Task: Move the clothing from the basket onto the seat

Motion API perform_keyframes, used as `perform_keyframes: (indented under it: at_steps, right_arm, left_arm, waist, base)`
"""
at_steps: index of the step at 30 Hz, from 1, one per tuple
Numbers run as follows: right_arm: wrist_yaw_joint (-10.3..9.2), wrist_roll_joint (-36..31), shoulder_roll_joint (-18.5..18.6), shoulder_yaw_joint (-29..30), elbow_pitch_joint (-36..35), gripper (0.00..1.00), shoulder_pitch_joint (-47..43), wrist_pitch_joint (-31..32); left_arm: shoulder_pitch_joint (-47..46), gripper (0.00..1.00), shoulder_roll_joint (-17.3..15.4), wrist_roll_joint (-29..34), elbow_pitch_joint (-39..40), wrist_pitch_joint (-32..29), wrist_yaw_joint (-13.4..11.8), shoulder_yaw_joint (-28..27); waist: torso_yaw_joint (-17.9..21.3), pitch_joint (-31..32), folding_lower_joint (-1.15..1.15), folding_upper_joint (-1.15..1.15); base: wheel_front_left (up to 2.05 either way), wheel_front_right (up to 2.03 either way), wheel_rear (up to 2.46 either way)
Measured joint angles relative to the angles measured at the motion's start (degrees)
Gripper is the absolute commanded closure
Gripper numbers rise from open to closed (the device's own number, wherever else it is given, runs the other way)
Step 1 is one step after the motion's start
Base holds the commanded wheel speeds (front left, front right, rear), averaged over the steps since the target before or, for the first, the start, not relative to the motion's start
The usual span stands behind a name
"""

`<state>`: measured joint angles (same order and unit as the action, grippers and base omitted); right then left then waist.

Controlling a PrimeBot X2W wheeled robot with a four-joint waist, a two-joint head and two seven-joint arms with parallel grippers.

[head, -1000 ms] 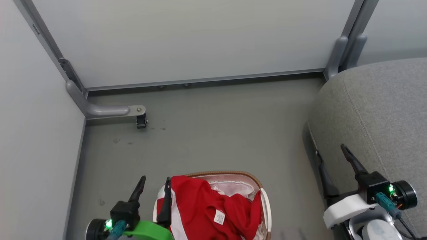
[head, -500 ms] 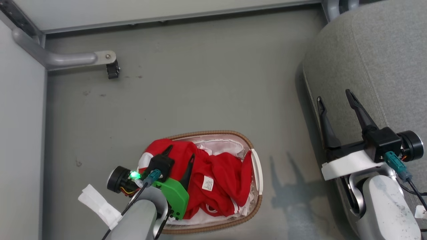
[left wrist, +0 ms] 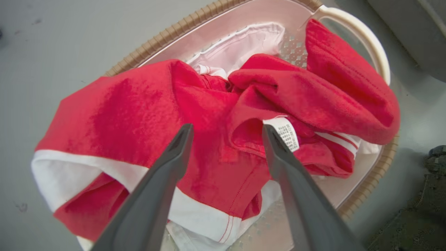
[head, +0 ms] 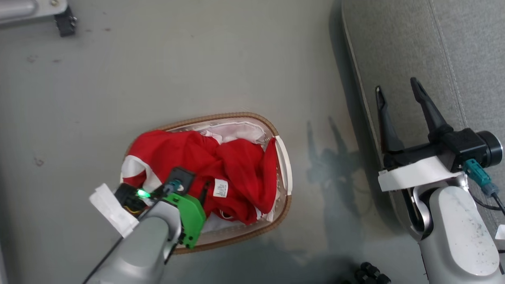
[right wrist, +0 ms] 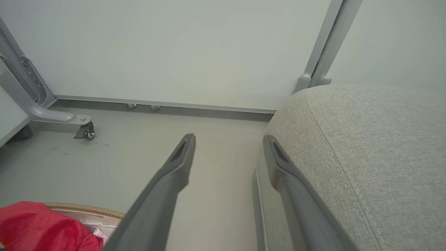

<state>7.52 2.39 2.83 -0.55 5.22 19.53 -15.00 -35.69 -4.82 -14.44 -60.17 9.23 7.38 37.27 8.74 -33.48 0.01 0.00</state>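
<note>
1. Far left, the left gripper [left wrist: 227, 128] is poised right over the basket [head: 285, 169]. Its fingers are spread as wide as they go and there is nothing between them.
2. The red clothes [left wrist: 139, 111] are all in the basket, none on the seat. They sit straight ahead of those fingertips and just below them. I can't tell whether the tips are touching cloth yet.
3. In the left wrist view the heap stretches sideways across the gap between the fingers. One tip is over the broad flat red panel, and the other is beside the white label [left wrist: 287, 131] on a raised fold.
4. My read is that a short push straight along the fingers and then a squeeze should gather the bunched ridge between them. The risk is pinching only the top layer.
5. Moving right, a strip of bare floor [head: 323, 79] separates the basket from the seat.
6. The right gripper [head: 396, 85] hangs by the seat's near edge, well apart from the clothes. Its fingers are parted wide too, and it is carrying nothing.
7. Far right is the grey seat [head: 457, 43]. The left arm is clearly the closer one for the pick, and I'd say the load then has to swing rightward across the floor.
</note>
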Motion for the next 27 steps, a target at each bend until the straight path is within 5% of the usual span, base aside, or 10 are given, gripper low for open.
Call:
perform_keyframes:
  at_steps: [16, 18, 20, 24, 27]
  right_arm:
    - [0.0, 1.7, 0.0, -1.9, -0.4, 0.0, 2.3, 0.0]
    - [0.0, 1.9, 0.0, -2.2, -0.4, 0.0, 2.3, 0.0]
    - [0.0, 1.9, 0.0, -2.5, -0.4, 0.0, 2.3, 0.0]
    - [0.0, 1.9, 0.0, -2.8, -0.3, 0.0, 2.3, 0.0]
    - [0.0, 1.7, 0.0, -2.7, -0.1, 0.0, 2.3, 0.0]
  left_arm:
    - [-5.8, 0.0, -1.5, -4.4, -5.5, 0.1, 0.0, 5.2]
    - [-6.0, 0.11, -1.0, -5.4, -6.0, -0.6, 0.0, 6.3]
    - [-6.2, 0.49, -0.8, -6.3, -6.1, -0.9, 0.0, 7.2]
    - [-6.9, 0.87, 0.1, -7.9, -5.3, -0.3, 0.0, 9.0]
    - [-7.3, 0.96, 0.2, -9.2, -5.1, 1.0, 0.0, 10.1]
  waist:
    - [4.9, -7.8, 0.0, 0.0]
    - [5.3, -8.1, 0.0, 0.0]
    - [5.6, -8.2, 0.0, 0.0]
    - [5.6, -8.2, 0.0, 0.0]
    - [5.4, -7.8, -0.01, 0.0]
  base:
    - [0.0, 0.0, 0.0]
    - [0.0, 0.0, 0.0]
    - [0.0, 0.0, 0.0]
    - [0.0, 0.0, 0.0]
    - [0.0, 0.0, 0.0]
